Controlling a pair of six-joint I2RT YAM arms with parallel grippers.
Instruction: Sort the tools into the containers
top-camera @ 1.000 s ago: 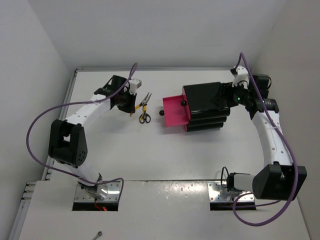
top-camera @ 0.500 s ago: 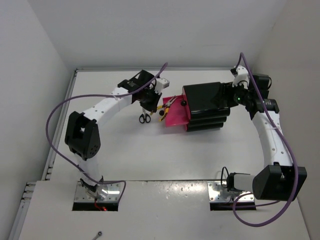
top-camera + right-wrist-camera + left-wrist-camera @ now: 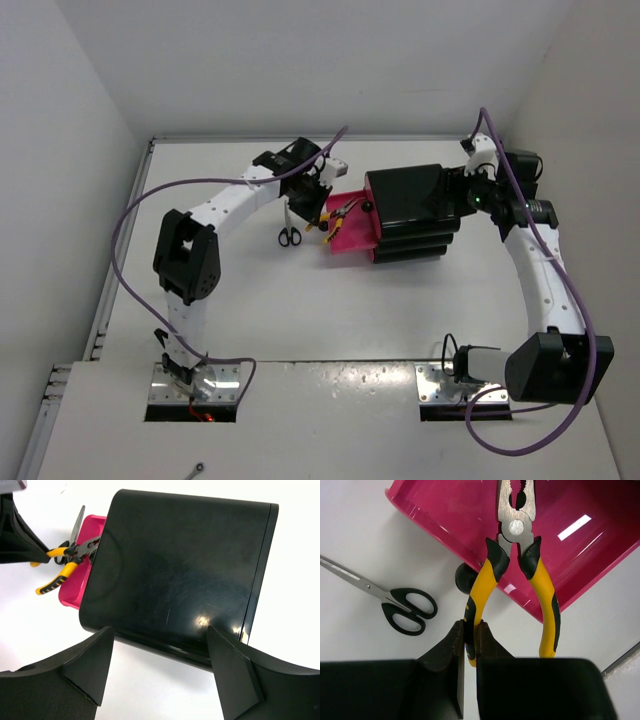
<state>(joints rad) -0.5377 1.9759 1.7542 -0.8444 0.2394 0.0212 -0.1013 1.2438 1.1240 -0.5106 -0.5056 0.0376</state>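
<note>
Pliers (image 3: 517, 555) over the open drawer (image 3: 445, 520)
Head above the pink tray, one handle clamped by the left end effector (image 3: 470, 645), not released; scissors (image 3: 405, 607) unsorted on the bench (image 3: 300, 300) alongside; right end effector (image 3: 160, 647), jaws apart, clear of the black box (image 3: 175, 570).

1. Bright, even overhead light — shadows on the white table (image 3: 300, 300) are soft and faint.
2. Glare: white streaks on the pink drawer (image 3: 455, 510), small highlights on the glossy black box (image 3: 180, 570).
</note>
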